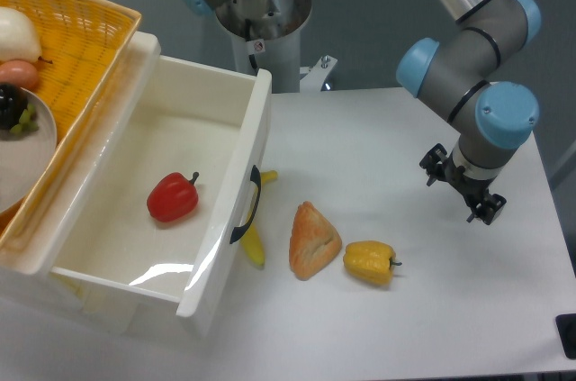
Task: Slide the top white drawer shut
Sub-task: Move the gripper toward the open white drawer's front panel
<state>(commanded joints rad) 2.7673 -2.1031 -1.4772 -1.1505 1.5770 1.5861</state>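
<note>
The top white drawer [144, 210] stands pulled far out of its cabinet at the left. Its front panel with the curved black handle [245, 208] faces right. A red bell pepper [173, 198] lies inside it. The lower drawer is almost wholly hidden beneath it; only a bit of white [99, 309] shows. My gripper [463, 187] hangs over the right side of the table, far to the right of the drawer front, pointing down. Its black fingers look spread and hold nothing.
A banana [255, 241] lies right against the drawer front, partly under it. A triangular pastry [313, 240] and a yellow bell pepper [371, 262] lie just right of it. A yellow wicker basket [81, 48] with food sits on top of the cabinet at the left.
</note>
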